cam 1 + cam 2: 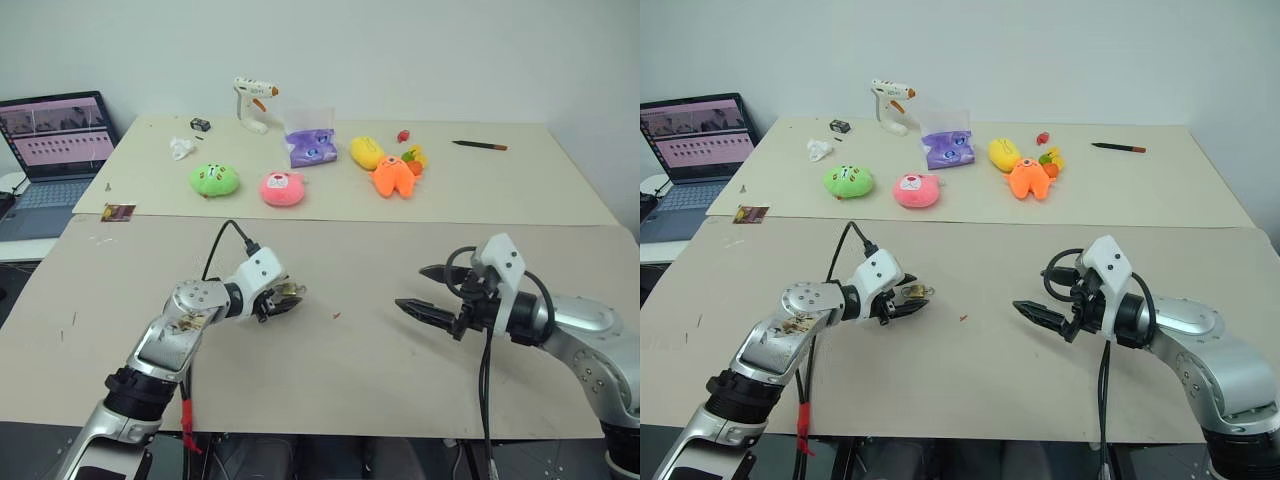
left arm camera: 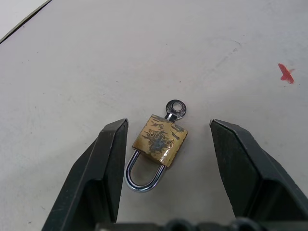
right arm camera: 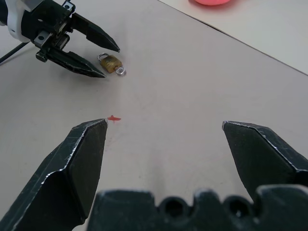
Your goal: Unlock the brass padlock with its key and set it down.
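Padlock point(image 2: 159, 140) sat mid-frame, key point(image 2: 174, 109) in it, between your spread left gripper point(image 2: 168, 139) fingers; looked light, hard, slippery. You'd pinch the brass body.

Worn lettering on the brass padlock point(image 2: 160, 140) cannot be read.

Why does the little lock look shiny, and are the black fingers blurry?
Left wrist view: light glints off the padlock, its shackle and the key, which casts a soft shadow on the table. Right wrist view: the right fingers up close look crisp, while the padlock farther off looks a little soft.
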Action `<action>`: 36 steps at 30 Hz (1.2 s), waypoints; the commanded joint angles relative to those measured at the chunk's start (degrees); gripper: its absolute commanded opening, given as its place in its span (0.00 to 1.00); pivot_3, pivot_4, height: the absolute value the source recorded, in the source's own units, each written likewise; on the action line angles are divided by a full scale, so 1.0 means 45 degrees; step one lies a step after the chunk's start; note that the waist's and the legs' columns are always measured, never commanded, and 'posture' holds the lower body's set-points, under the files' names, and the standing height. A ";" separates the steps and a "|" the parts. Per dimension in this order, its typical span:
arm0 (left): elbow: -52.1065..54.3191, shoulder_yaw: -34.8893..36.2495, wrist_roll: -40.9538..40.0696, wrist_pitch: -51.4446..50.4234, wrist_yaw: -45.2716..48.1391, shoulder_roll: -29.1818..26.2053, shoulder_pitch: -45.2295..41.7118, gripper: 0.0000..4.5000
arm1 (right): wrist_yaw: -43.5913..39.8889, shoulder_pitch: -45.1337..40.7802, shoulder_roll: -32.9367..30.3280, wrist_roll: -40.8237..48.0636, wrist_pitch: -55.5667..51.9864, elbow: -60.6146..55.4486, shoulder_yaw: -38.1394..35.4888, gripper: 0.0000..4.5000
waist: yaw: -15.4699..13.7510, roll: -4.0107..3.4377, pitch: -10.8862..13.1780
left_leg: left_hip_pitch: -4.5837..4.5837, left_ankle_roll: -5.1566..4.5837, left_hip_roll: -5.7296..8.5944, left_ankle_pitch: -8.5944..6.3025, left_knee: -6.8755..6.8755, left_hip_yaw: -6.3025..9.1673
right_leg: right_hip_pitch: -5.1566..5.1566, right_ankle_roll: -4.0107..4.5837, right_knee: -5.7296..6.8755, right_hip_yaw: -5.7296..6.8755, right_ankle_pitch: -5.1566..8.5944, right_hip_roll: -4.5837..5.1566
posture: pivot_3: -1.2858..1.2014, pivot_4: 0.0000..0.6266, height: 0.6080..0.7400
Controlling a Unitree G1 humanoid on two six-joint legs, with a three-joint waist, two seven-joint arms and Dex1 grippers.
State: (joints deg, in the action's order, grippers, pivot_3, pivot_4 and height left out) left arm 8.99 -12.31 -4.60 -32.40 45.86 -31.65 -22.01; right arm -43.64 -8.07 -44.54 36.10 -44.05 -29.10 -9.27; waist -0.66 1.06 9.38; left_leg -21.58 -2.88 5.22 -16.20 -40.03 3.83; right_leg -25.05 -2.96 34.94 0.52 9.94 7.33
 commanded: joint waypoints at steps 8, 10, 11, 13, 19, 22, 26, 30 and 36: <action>-0.2127 -0.0304 0.0193 0.2144 0.0842 -0.0007 -0.0984 0.64 | -0.0148 -0.0343 -0.0103 -0.0026 0.0241 -0.0062 0.0101 1.00 | -0.0009 0.0000 0.0000 | 0.0002 0.0002 0.0000 0.0001 -0.0002 0.0000 | 0.0004 0.0000 -0.0001 0.0003 0.0000 0.0000 | 0.52 0.24 1.00; -0.2644 -0.0368 0.0234 0.2445 0.1002 0.0038 -0.1280 0.64 | -0.0208 -0.0435 -0.0146 -0.0027 0.0263 0.0014 0.0109 1.00 | -0.0013 0.0000 0.0000 | 0.0003 0.0001 0.0001 0.0001 -0.0001 0.0000 | 0.0006 0.0000 -0.0001 0.0004 0.0000 0.0000 | 0.52 0.24 1.00; -0.2842 -0.0411 0.0237 0.2504 0.1095 0.0050 -0.1379 0.64 | -0.0222 -0.0452 -0.0157 -0.0030 0.0282 0.0042 0.0117 1.00 | -0.0007 0.0000 0.0000 | -0.0004 0.0001 0.0001 0.0001 -0.0002 0.0000 | 0.0001 0.0000 -0.0003 0.0005 0.0000 0.0000 | 0.52 0.24 1.00; -0.3044 -0.0482 0.0238 0.2461 0.1187 0.0096 -0.1511 0.64 | -0.0227 -0.0448 -0.0160 -0.0065 0.0326 0.0070 0.0162 1.00 | -0.0006 0.0000 0.0000 | -0.0005 0.0000 0.0002 0.0001 0.0000 0.0000 | -0.0003 0.0000 -0.0001 0.0005 0.0000 0.0000 | 0.52 0.24 1.00; -0.2819 -0.0396 -0.0019 0.1992 0.1307 0.0317 -0.1598 0.64 | -0.0215 -0.0336 -0.0094 -0.0151 0.0355 -0.0003 0.0173 1.00 | -0.0006 0.0000 0.0000 | -0.0015 0.0008 0.0002 0.0005 -0.0001 0.0000 | -0.0008 0.0001 -0.0002 0.0004 -0.0001 0.0002 | 0.52 0.24 1.00; -0.3019 -0.0376 0.0033 0.2371 0.1837 -0.0128 -0.1589 0.64 | -0.0238 -0.0333 -0.0099 -0.0174 0.0352 0.0011 0.0175 1.00 | 0.0003 0.0000 0.0000 | -0.0011 0.0003 0.0002 0.0002 0.0000 0.0000 | -0.0008 0.0001 0.0000 0.0004 0.0000 0.0002 | 0.52 0.24 1.00; -0.3496 -0.0203 -0.0035 0.3004 0.2525 -0.0659 -0.1777 0.64 | -0.0253 -0.0323 -0.0079 -0.0233 0.0349 0.0018 0.0172 1.00 | 0.0035 0.0000 0.0000 | -0.0010 0.0003 0.0002 0.0002 0.0005 0.0000 | -0.0015 0.0001 0.0002 0.0003 0.0000 0.0001 | 0.52 0.24 1.00; -0.5054 -0.0302 0.0346 0.4707 0.3136 -0.1109 -0.2330 0.64 | -0.0269 -0.0373 -0.0049 -0.0261 0.0350 0.0049 0.0240 1.00 | 0.0008 0.0000 0.0000 | -0.0011 0.0004 0.0002 0.0003 0.0003 0.0000 | -0.0013 0.0002 -0.0001 0.0005 -0.0001 0.0001 | 0.52 0.24 1.00; -0.8111 -0.0621 0.0780 0.6682 0.3702 -0.0490 -0.4102 0.64 | -0.0399 -0.0626 -0.0098 -0.0319 0.0391 0.0259 0.0315 1.00 | 0.0002 0.0000 0.0000 | -0.0016 0.0002 0.0004 0.0003 0.0003 -0.0001 | -0.0012 0.0002 -0.0003 0.0013 -0.0001 0.0001 | 0.52 0.24 1.00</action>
State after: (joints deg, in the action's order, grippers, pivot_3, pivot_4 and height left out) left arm -24.87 -14.75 -1.76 -5.59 61.76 -35.11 -38.48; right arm -44.98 -9.88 -44.56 34.71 -44.01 -27.41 -7.08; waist -0.66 1.06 9.38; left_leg -21.65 -2.88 5.24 -16.19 -40.02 3.83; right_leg -25.10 -2.96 34.93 0.58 9.93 7.34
